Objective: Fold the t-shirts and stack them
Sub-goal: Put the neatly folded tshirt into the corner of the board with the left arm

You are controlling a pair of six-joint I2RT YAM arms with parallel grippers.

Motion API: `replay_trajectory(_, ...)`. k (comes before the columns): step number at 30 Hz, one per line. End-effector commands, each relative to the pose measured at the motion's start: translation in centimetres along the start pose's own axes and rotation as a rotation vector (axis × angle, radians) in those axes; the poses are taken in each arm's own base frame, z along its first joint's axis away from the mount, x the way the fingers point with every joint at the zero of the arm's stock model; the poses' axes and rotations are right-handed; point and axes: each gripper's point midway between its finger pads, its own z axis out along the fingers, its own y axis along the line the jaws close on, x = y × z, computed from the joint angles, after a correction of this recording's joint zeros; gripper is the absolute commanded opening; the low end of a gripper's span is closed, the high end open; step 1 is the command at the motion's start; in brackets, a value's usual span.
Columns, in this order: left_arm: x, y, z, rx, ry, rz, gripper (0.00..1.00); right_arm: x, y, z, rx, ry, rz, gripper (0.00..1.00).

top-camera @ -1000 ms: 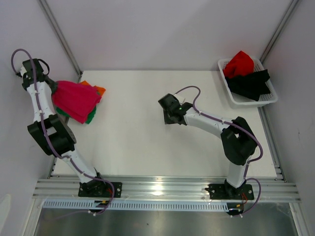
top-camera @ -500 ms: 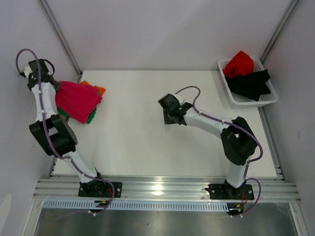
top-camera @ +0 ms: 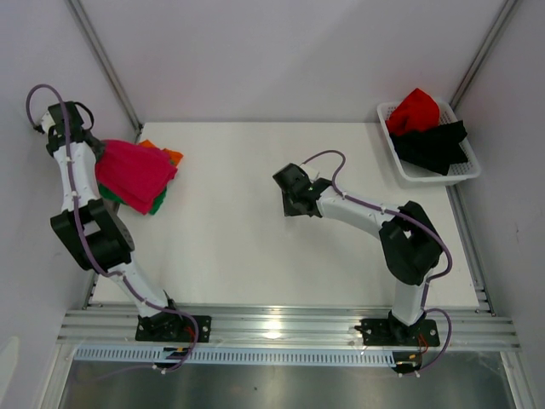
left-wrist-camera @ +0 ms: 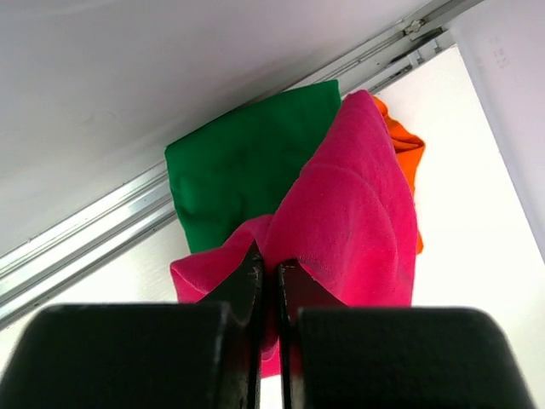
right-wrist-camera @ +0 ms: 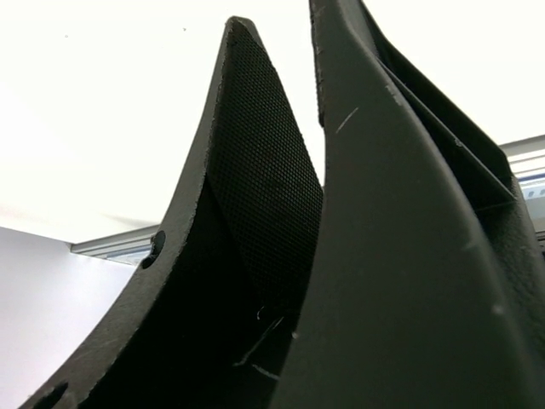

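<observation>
Left gripper, jaws clamped on the near edge of the magenta t-shirt, whose cloth runs straight ahead over the green t-shirt.

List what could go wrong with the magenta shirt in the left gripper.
1. The left gripper pinches only a small fold of the magenta shirt. If it lets go here, the shirt may land bunched rather than flat.
2. Dragging it could pull the green shirt and orange shirt underneath askew.
</observation>
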Motion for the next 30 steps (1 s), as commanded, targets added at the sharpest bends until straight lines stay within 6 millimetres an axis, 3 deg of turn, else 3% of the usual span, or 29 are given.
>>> replay_trajectory(1,-4.5,-2.0,-4.4,0.106,-0.161,-0.084,0.0,-1.3,1.1,-0.1,-0.024,-0.036,0.007,0.38)
replay_trajectory(6,-2.6,-0.5,-3.2,0.052,-0.139,-0.139,0.01,-0.9,1.4,0.3,-0.043,-0.033,0.017,0.38)
replay_trajectory(7,-1.4,0.2,-2.4,0.026,-0.113,-0.139,0.01,-0.9,1.5,0.2,-0.047,-0.035,0.015,0.38)
replay_trajectory(12,0.6,1.7,-0.2,-0.074,-0.035,-0.193,0.04,-0.5,0.7,0.0,-0.021,-0.037,-0.004,0.38)
replay_trajectory(13,1.5,2.1,0.2,-0.097,-0.006,-0.19,0.12,-0.5,0.6,0.0,-0.017,-0.041,-0.005,0.38)
replay_trajectory(14,0.9,1.9,0.1,-0.101,-0.009,-0.196,0.55,-0.5,0.5,-0.3,-0.014,-0.044,-0.005,0.38)
replay_trajectory(16,2.2,3.1,0.5,-0.183,0.032,-0.219,0.72,-0.3,0.1,-0.2,-0.008,-0.042,-0.013,0.38)
replay_trajectory(17,2.1,3.2,0.4,-0.19,0.031,-0.229,0.83,-0.2,0.2,-0.3,-0.011,-0.044,-0.011,0.38)
replay_trajectory(18,2.2,3.3,0.4,-0.197,0.032,-0.23,0.86,-0.1,0.1,-0.3,-0.011,-0.042,-0.011,0.38)
replay_trajectory(19,2.1,3.4,0.1,-0.204,0.027,-0.232,0.99,0.0,0.2,-0.1,-0.014,-0.039,-0.013,0.38)
replay_trajectory(27,2.3,3.3,-2.5,-0.163,0.04,-0.24,0.99,0.7,0.8,0.5,-0.039,-0.016,-0.013,0.38)
replay_trajectory(30,1.8,2.3,-4.0,-0.087,0.018,-0.246,1.0,0.9,0.7,0.5,-0.037,-0.015,-0.012,0.38)
